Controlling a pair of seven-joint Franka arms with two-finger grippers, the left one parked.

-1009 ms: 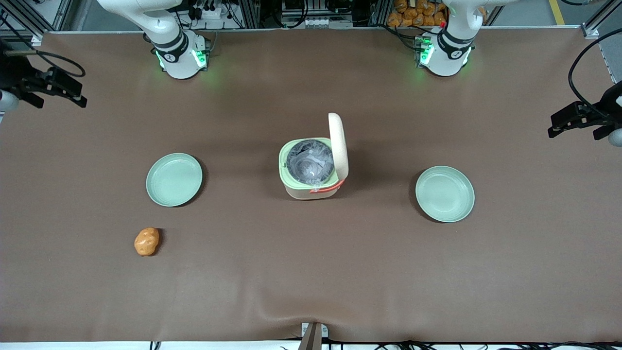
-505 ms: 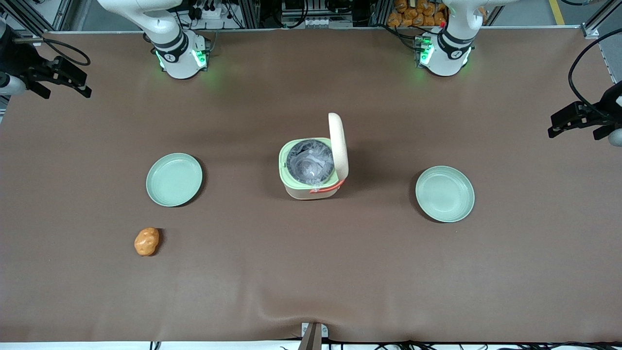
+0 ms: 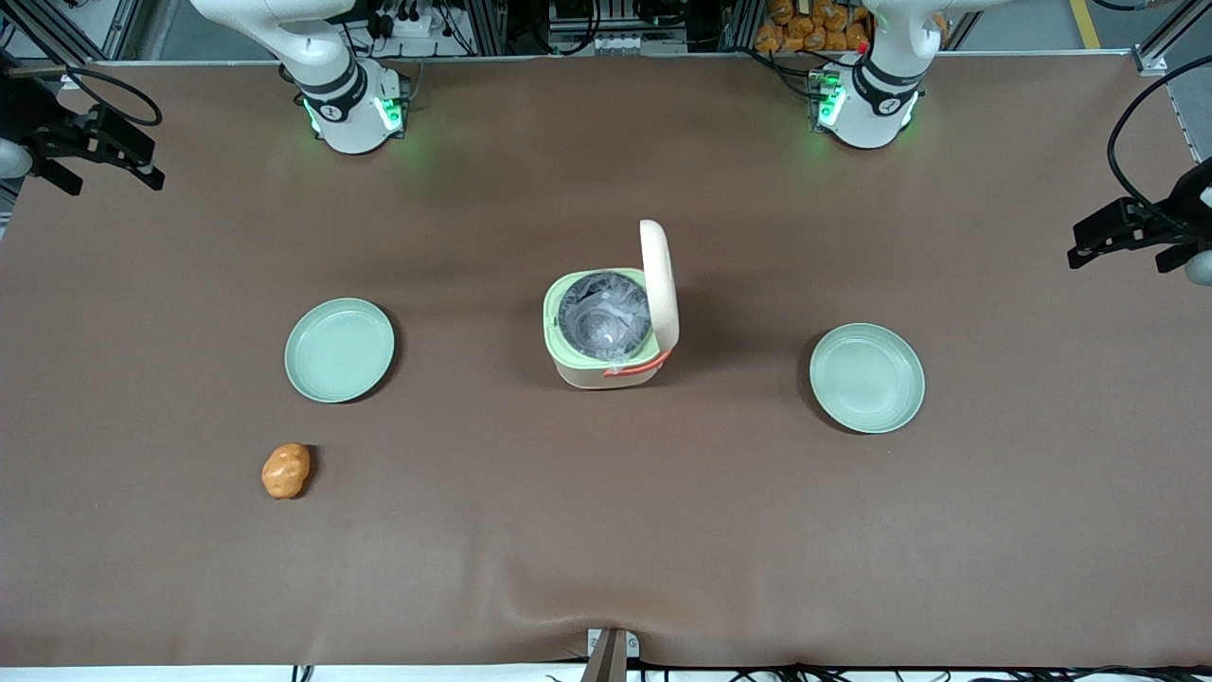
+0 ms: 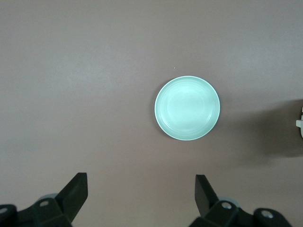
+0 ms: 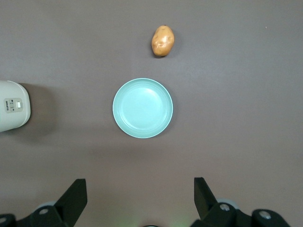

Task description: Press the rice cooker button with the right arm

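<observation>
Right wrist view alone shows rice cooker [image 5: 13, 105] buttons; gripper [image 5: 137, 201] fingers [image 5: 73, 198] spread, empty.

- We count two mint-green plates [image 3: 339, 349] [image 3: 866, 378].
- We count one rice cooker [image 3: 611, 327].
- We count one potato [image 3: 286, 471].
- We see two grippers [image 3: 95, 152], jaws apart.
</observation>
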